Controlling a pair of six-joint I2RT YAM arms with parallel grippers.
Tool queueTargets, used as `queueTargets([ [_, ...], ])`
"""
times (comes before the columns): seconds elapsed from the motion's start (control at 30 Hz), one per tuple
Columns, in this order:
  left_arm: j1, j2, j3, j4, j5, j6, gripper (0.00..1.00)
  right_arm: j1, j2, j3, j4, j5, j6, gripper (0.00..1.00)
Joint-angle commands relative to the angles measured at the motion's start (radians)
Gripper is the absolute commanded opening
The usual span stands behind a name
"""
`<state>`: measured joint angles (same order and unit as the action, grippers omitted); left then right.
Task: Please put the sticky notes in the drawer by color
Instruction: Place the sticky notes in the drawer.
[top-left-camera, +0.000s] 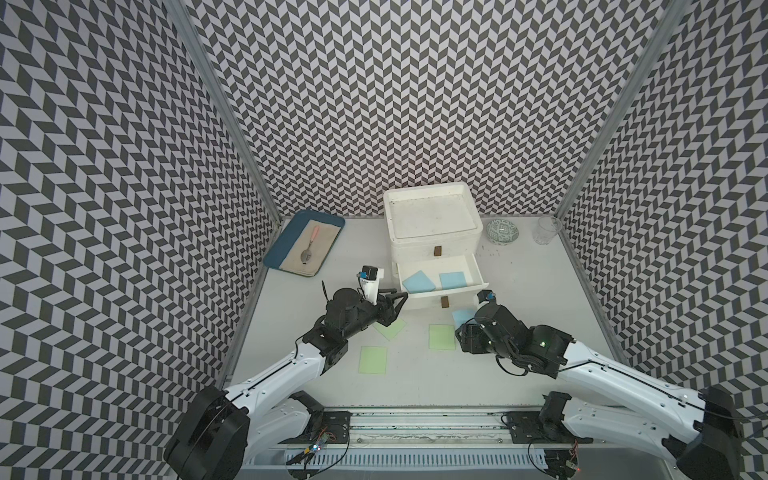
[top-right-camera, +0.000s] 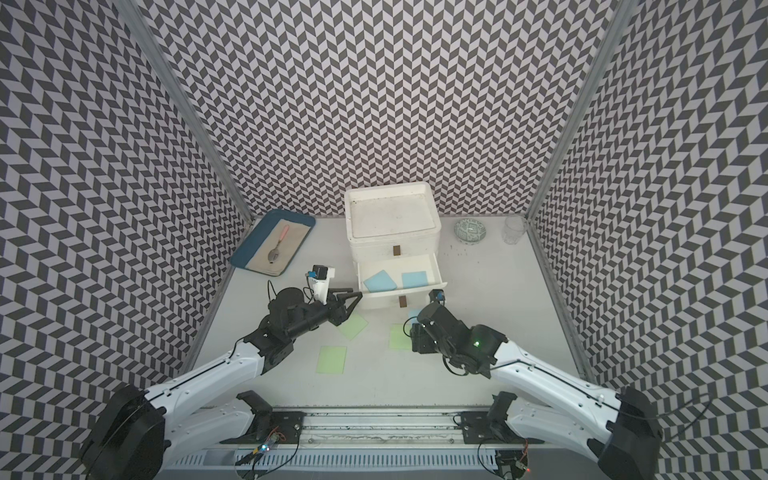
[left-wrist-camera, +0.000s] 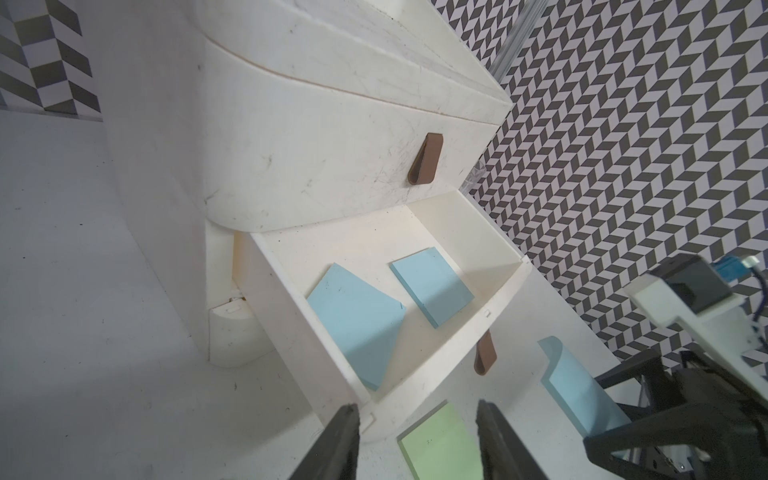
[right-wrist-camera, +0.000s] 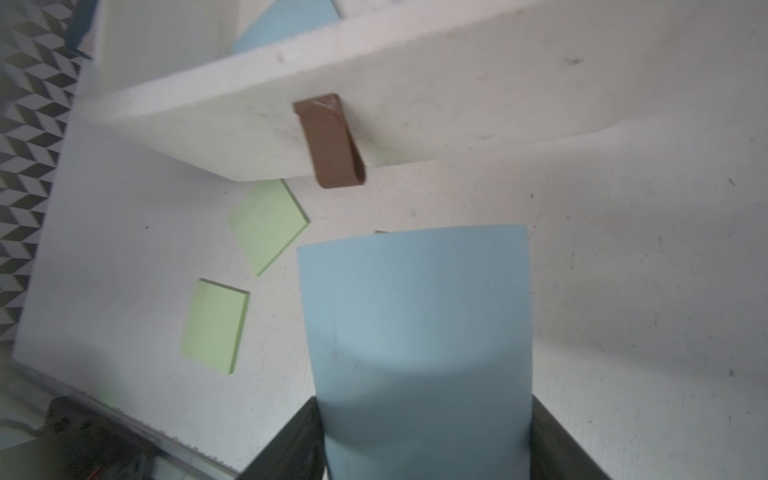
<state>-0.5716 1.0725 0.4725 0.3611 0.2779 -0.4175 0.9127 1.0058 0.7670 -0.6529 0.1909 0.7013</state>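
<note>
Hovering beside the open drawer (top-left-camera: 444, 290), the left hand (top-left-camera: 401, 297) is released and empty. Two blue sticky notes (top-left-camera: 419, 281) (top-left-camera: 453, 280) lie inside. The right hand (right-wrist-camera: 426, 419) grasps a third blue note (right-wrist-camera: 415, 316) just in front. Three green notes (top-left-camera: 372, 360) (top-left-camera: 390, 328) (top-left-camera: 441, 336) lie mid-desk (top-left-camera: 540, 299); no pink shows. Spoon tray (top-left-camera: 276, 253), bowl (top-left-camera: 502, 231) and glass (top-left-camera: 547, 229) stand clear along the far edge.

In the top right view the right arm (top-left-camera: 503, 330) hides most of one blue sticky note (top-left-camera: 462, 318).

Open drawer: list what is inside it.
Inside the open drawer, one blue sticky note and a second blue sticky note lie apart. The drawer's rear, under the cabinet, is covered.
</note>
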Motion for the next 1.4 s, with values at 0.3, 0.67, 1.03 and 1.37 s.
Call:
queueTargets([
  [0.3, -0.004, 0.014, -0.002, -0.002, -0.002, 0.009, 0.49, -0.095, 0.312, 0.389, 0.125, 0.173, -0.214, 0.76],
  [0.67, -0.004, 0.018, 0.001, -0.014, -0.028, 0.02, 0.49, -0.148, 0.56, 0.525, 0.178, 0.152, -0.324, 0.77],
  [1.03, -0.004, 0.017, 0.002, -0.016, -0.038, 0.02, 0.49, -0.166, 0.596, 0.558, 0.14, 0.079, -0.333, 0.88],
  [1.37, 0.009, 0.074, 0.03, -0.043, -0.114, 0.034, 0.49, -0.153, 0.322, 0.26, 0.277, 0.032, -0.331, 0.88],
])
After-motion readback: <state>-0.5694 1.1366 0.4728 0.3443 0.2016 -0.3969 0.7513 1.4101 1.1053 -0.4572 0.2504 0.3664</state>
